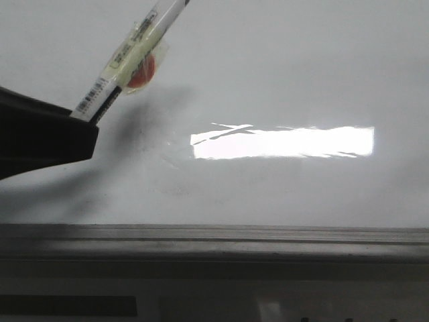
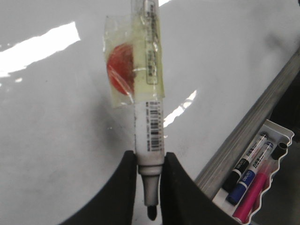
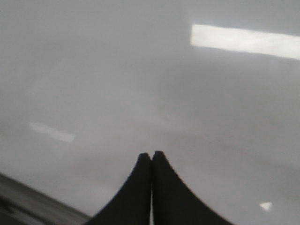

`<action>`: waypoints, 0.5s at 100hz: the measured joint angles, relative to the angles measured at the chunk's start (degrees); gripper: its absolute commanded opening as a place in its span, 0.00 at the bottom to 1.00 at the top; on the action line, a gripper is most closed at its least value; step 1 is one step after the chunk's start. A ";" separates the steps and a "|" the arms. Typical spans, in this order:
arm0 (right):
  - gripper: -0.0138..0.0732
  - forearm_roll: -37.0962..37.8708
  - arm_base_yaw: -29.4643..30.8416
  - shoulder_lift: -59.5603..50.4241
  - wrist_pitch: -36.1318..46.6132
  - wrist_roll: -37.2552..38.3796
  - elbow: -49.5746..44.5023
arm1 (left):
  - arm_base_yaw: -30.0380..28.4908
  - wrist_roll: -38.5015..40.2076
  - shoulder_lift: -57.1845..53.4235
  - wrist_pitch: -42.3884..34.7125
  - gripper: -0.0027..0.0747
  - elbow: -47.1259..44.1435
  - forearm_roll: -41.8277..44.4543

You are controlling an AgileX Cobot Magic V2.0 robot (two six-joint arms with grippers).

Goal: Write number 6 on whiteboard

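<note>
We see left tool [image 2: 149,161] grasping marker [image 2: 149,93] low on its barrel; light, stiff, slick. Whiteboard [image 1: 281,67] glossy. Right tool [image 3: 151,159] clenched, empty.

The marker's [image 1: 137,50] upper end runs off the front view's top edge. The right wrist view of the whiteboard [image 3: 117,84] is blurred.

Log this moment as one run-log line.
left gripper: shut on marker | right gripper: shut, empty | whiteboard: no digit visible
</note>
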State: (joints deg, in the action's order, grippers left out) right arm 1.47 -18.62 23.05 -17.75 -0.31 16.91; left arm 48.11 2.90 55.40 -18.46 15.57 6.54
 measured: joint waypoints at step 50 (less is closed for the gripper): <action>0.55 -3.99 -34.71 21.37 0.42 -0.34 15.47 | 9.50 0.00 0.00 -0.14 0.01 1.02 14.95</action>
State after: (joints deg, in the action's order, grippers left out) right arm -2.52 -53.33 44.42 -17.33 -0.65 32.38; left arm 57.61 2.90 55.40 -18.60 16.60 21.49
